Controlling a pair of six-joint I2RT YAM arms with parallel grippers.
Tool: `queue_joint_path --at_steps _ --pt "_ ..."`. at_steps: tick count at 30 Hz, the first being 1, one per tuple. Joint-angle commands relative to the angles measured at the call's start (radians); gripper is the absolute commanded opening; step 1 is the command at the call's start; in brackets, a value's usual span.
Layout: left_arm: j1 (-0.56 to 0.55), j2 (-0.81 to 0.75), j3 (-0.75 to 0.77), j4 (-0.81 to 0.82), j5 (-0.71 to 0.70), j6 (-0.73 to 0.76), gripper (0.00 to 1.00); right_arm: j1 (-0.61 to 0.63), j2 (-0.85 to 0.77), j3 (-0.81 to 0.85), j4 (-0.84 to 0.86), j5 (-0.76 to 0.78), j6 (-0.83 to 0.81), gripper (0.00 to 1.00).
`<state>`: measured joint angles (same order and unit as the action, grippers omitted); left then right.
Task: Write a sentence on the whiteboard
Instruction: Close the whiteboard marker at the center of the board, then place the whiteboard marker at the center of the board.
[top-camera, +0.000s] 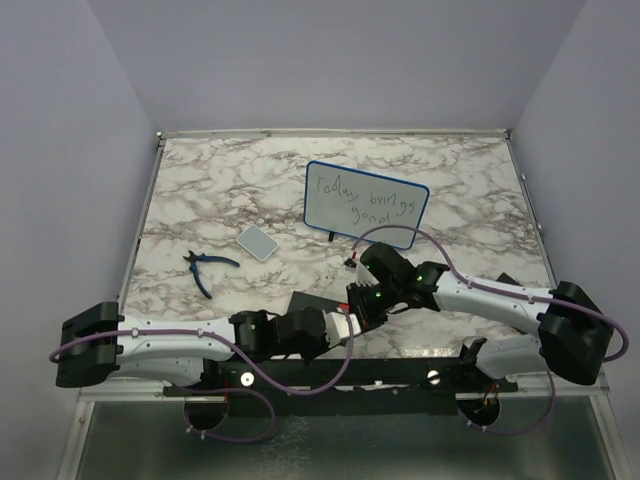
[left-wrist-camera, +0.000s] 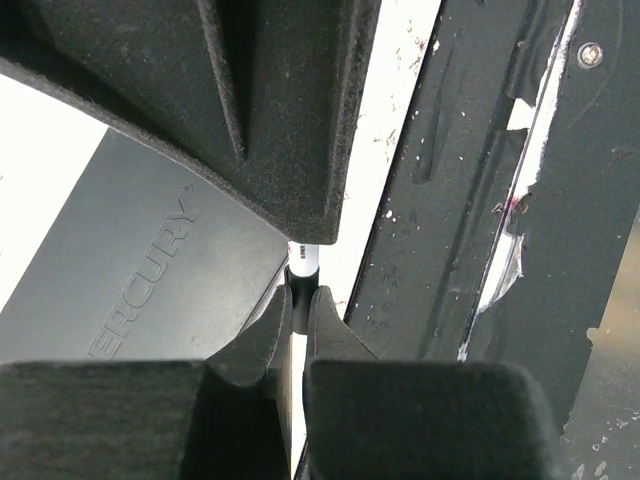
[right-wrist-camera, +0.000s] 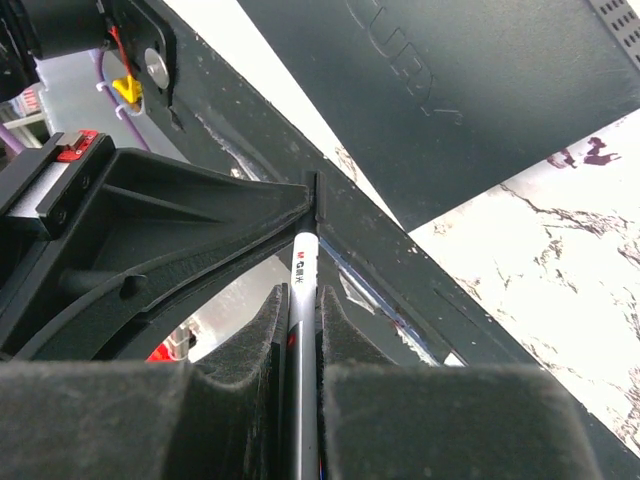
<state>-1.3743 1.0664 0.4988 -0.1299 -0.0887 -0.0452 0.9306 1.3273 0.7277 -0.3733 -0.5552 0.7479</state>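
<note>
The grey-veined white marble table (top-camera: 200, 190) filled your top view, its near edge cut off behind both arms. Toward the far right of it stood the white rectangular whiteboard with a thin blue rim (top-camera: 335, 212). You could make out only one of its black feet, at its near edge. The dark handwritten sentence (top-camera: 365, 200) ran across it in two lines, roughly "Today brings" over "good", the letters small and shaky from that height. The flat black square pad (top-camera: 308, 300) lay at the near middle, mostly hidden under the two wrists. The wrist views showed only part of its raised lettering. Your right gripper (right-wrist-camera: 303, 310) was clamped on the white-barrelled marker with a black end (right-wrist-camera: 304, 262). The barrel ran back between the fingers and out of sight below the frame. Your left gripper (left-wrist-camera: 300, 310) was fully closed just beside it, pinching a black piece that appeared to be the same marker's end. The right arm's finger blocked the upper left of that view, so the contact was hard to judge. The blue-handled pliers (top-camera: 203, 268) lay well left of the pad. The small pale grey-edged tile (top-camera: 259, 242) sat between them and the whiteboard.
</note>
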Motion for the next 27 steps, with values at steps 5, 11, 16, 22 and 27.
queue_joint_path --at_steps 5,11,16,22,27 --pt "0.018 -0.089 0.073 0.381 -0.145 -0.022 0.10 0.067 -0.060 0.101 -0.218 0.129 -0.022 0.00" --pt "0.017 -0.126 0.072 0.293 -0.207 -0.057 0.78 0.055 -0.180 0.234 -0.467 0.430 -0.005 0.00" --pt "0.019 -0.145 0.105 0.185 -0.266 -0.062 0.99 0.030 -0.224 0.314 -0.671 0.706 0.080 0.00" --pt "0.057 -0.169 0.126 0.120 -0.292 -0.095 0.99 0.018 -0.270 0.349 -0.836 0.959 0.236 0.00" --pt "0.268 -0.140 0.162 0.035 -0.144 -0.163 0.99 0.005 -0.338 0.316 -0.900 1.147 0.381 0.00"
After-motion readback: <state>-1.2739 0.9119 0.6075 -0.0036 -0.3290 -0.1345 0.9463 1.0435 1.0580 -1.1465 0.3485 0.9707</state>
